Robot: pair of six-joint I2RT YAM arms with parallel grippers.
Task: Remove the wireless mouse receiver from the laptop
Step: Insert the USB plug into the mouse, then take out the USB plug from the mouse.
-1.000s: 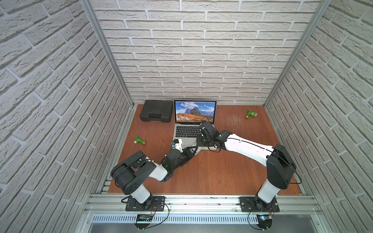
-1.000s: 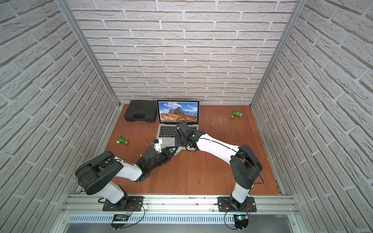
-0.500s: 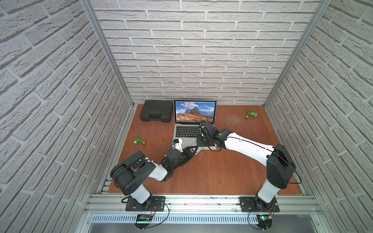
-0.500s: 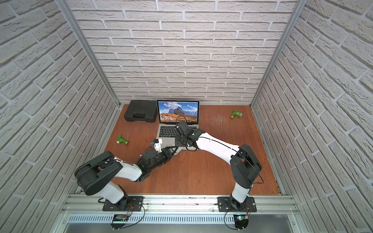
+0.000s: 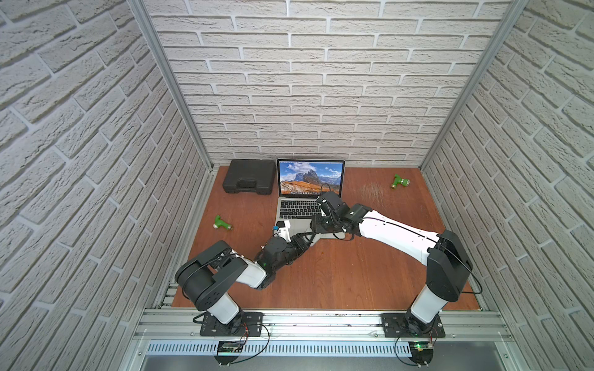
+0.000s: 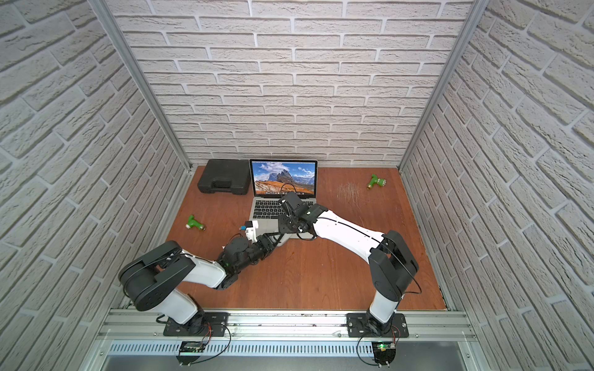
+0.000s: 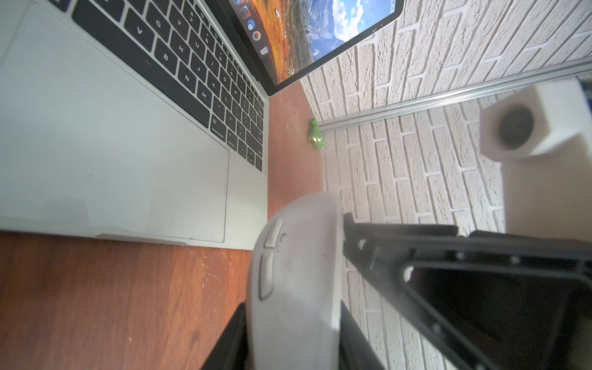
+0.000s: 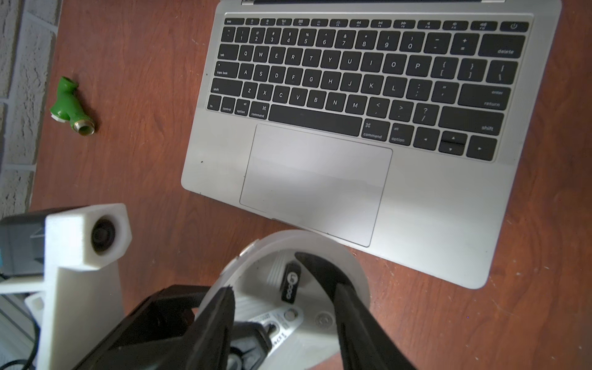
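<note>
When the pictures were held against the ones from a second before, both arms stood in almost the same spots, near the front edge of the laptop [image 8: 320,179]. The left pincer [image 7: 288,339] was clamped on the grey mouse [image 7: 298,256], with the mouse's underside turned toward the right pincer [image 8: 264,272]. The tiny black receiver [image 8: 291,282] sat in a little slot in that underside, apart from the laptop. The right pincer was open, with one finger on each side of the receiver and one tip just beside it. The receiver had a white mark on it, too blurry to read. A sticker [image 8: 278,323] on the mouse was too small to read as well. The laptop keys [image 8: 352,80] said "command", "option", "shift", "return", "delete" and "caps lock".
</note>
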